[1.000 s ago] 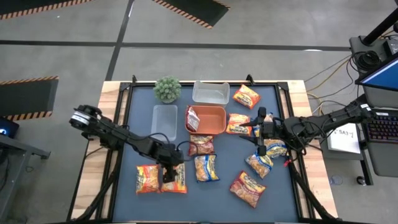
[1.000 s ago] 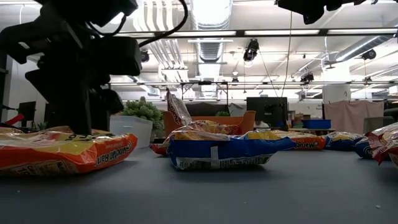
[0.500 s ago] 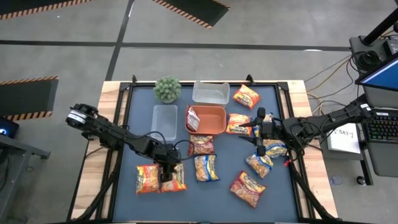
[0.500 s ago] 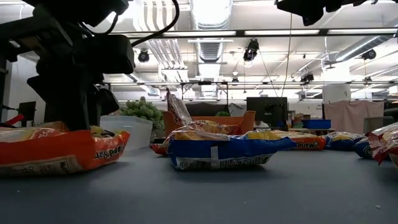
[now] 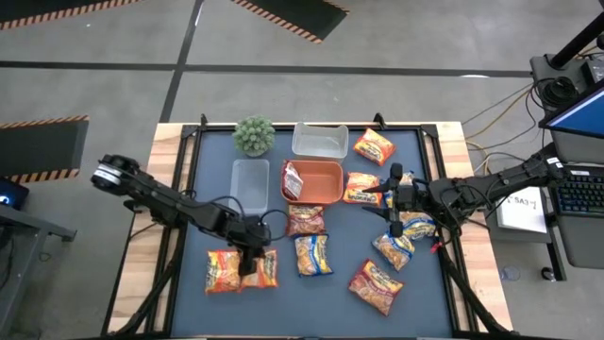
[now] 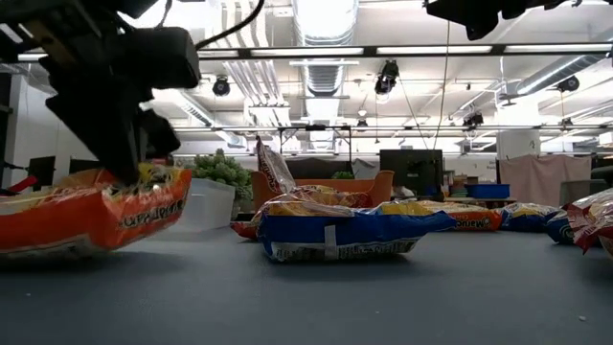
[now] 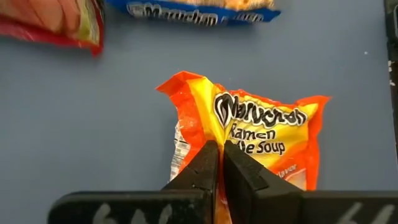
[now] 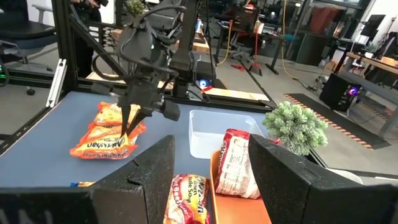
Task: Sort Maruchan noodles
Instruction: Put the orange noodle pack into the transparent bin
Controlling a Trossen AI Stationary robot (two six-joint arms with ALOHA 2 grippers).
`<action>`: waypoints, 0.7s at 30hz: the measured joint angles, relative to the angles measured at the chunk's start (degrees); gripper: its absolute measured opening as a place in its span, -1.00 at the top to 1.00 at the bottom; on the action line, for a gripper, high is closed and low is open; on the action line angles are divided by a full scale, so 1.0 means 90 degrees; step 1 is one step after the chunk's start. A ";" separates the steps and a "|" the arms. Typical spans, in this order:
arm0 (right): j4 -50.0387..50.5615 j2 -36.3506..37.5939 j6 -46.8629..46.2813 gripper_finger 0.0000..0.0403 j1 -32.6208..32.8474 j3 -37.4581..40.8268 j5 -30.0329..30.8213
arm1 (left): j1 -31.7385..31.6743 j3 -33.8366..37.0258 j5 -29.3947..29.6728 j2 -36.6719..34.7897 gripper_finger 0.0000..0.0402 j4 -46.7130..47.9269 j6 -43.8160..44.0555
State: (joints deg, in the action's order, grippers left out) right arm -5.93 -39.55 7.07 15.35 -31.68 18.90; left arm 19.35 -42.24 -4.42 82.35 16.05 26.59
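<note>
My left gripper (image 5: 249, 261) is at the table's near left, shut on an orange Maruchan packet (image 7: 261, 134). That packet (image 6: 96, 213) sits tilted in the low view. A second orange packet (image 5: 224, 272) lies flat just left of it. More packets lie flat across the mat, among them a blue one (image 6: 335, 230) and a red one (image 5: 375, 285). One red packet (image 5: 293, 179) leans inside the orange tray (image 5: 326, 194). My right gripper (image 5: 389, 200) hovers open and empty, level, right of the tray. My left gripper pinches a bunched ridge of film (image 7: 219, 138) on the orange packet's top face between its two fingertips. The fingers slant down from the table's left side. The packet hangs tilted, its right end (image 6: 177, 192) raised and its lower end (image 6: 29, 251) down at the mat.
Two clear tubs (image 5: 319, 140) (image 5: 250, 181) and a small green plant (image 5: 254, 135) stand at the far side. Packets crowd the mat's right half (image 5: 394, 248). Bare mat lies along the near edge (image 5: 311, 307).
My left gripper has shut on the orange packet and risen a little, drawing back toward the table's left. The packet has crumpled where it is gripped. It has tipped up, its right end lifted off the mat, and it now sits closer to the other orange packet.
</note>
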 joint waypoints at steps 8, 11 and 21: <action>0.0006 0.0000 -0.0002 0.04 -0.0001 0.0000 0.0015 | 0.0002 -0.0005 0.0702 -0.0874 1.00 0.0431 -0.0163; 0.0006 0.0000 -0.0002 0.04 0.0000 0.0000 0.0015 | 0.0000 -0.0010 0.1025 -0.1370 1.00 0.0706 -0.0185; 0.0006 0.0000 -0.0002 0.04 0.0000 0.0000 0.0017 | 0.0000 -0.0017 0.1903 -0.2405 1.00 0.1128 -0.0390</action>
State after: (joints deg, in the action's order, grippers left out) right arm -5.87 -39.55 7.05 15.35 -31.68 19.05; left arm 19.35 -42.39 12.70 60.71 26.21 23.08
